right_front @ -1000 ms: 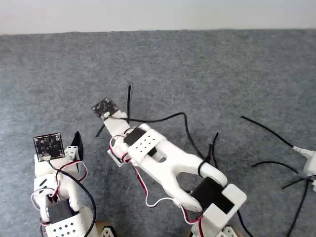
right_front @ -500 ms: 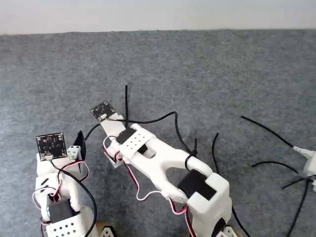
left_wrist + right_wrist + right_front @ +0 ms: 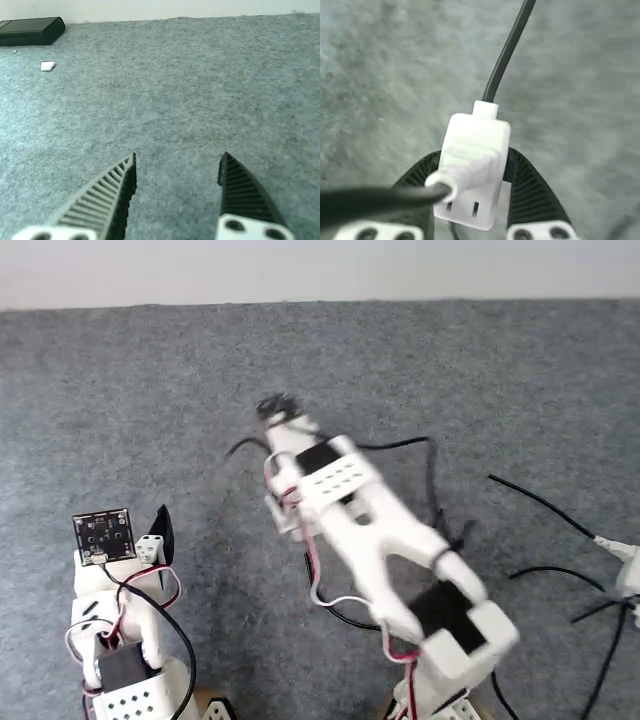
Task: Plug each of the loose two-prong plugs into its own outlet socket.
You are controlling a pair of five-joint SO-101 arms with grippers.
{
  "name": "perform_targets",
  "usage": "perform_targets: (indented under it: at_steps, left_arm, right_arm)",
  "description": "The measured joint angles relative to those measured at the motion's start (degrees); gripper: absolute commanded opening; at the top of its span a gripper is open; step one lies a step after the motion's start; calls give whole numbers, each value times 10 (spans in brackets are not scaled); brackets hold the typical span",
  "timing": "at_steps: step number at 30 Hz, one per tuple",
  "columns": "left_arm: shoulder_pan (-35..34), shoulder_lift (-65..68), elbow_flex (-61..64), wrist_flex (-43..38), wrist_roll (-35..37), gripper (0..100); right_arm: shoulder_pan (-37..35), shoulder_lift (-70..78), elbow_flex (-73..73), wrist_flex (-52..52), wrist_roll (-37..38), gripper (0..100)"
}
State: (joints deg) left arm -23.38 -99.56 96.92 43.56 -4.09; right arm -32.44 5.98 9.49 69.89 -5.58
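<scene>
A grey, short-piled carpet [image 3: 480, 380] covers the work surface, ending at a pale wall [image 3: 300, 270] along the far edge. Two white arms stand on it. The left claw [image 3: 178, 157] hangs low over bare carpet at the near left, its two ribbed black fingers spread wide with nothing between them. The right claw [image 3: 472, 165] is out over the middle of the carpet and is clamped on a white socket block [image 3: 475, 150], one black finger on each side. The block is smooth, glossy and box-shaped, with rounded corners and two narrow slots [image 3: 462, 207] in the face towards the camera. One black cord [image 3: 507, 50] leaves its far end. A rounded white plug body [image 3: 442, 182] with a second black cord [image 3: 370, 197] stands out from its slotted face; whether it is seated cannot be told. At the right edge lies another white piece [image 3: 627, 565] among several thin black cords [image 3: 545, 502]. Far off lie a flat black box [image 3: 31, 30] and a small white scrap [image 3: 47, 65].
</scene>
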Motion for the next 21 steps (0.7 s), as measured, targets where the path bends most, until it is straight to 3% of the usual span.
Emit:
perform_targets:
  at_steps: [8,15,21]
  left_arm:
    - [0,0,0,0,0,250]
    - [0,0,0,0,0,250]
    - [0,0,0,0,0,250]
  right_arm:
    - [178,-138,0,149,101,9]
    - [349,-248,0,189,113,9]
    - [555,-309,24,175,177,9]
